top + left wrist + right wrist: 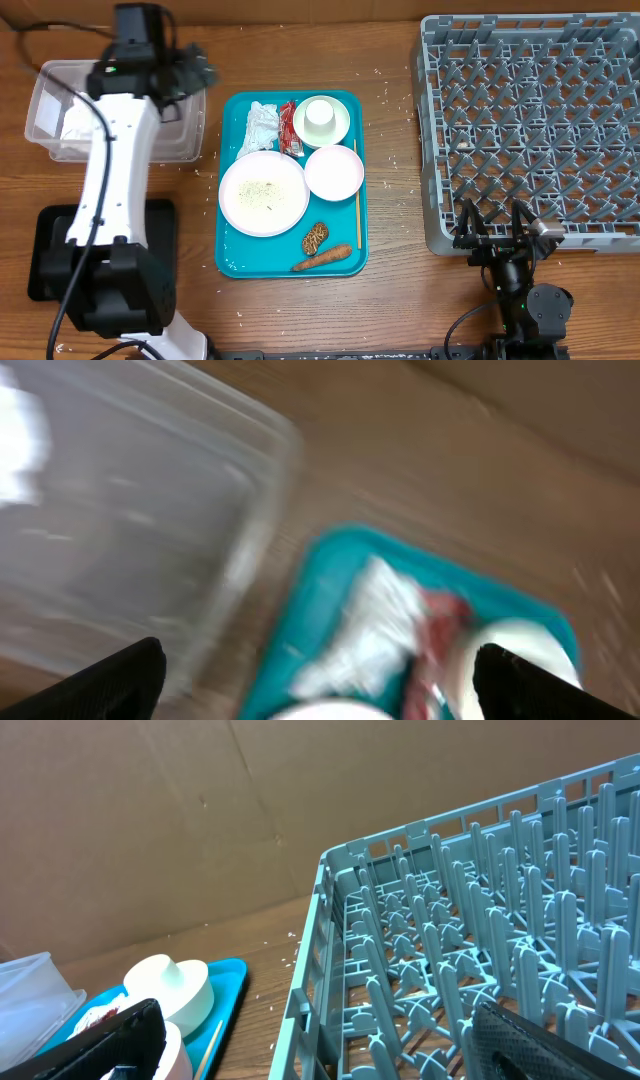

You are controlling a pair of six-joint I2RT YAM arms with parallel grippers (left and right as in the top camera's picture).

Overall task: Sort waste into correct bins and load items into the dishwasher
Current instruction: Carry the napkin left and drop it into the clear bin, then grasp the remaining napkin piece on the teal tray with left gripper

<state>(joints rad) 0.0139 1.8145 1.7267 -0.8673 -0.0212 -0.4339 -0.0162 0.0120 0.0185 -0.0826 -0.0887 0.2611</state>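
Desk: brown wood, scattered with pale crumbs; open room between tray and rack, and in front of the tray.
Dishwasher rack: grey, far right. The right wrist view shows its near corner and upright tines from the side; overhead shows only the grid.
Teal tray: mid-desk, well apart from the rack, just beside the clear bin.
Clear bin: upper left, white scraps inside.
Black bin: lower left, partly hidden by the left arm.
Left claw: above the clear bin's right edge, up and left of the tray. Its blurred wrist view shows fingers spread wide, holding nothing.
Right claw: at the rack's front edge, fingers spread wide, holding nothing, well apart from the tray.
Large plate: on the tray, speckled with crumbs.
Small bowl: touching the plate's right side.
Cup: upturned, at the tray's top right.
Crumpled wrapper: at the tray's top left, nearest the left claw.
Red packet: between wrapper and cup.
Chopstick: along the tray's right edge.
Carrot piece: at the tray's front edge.
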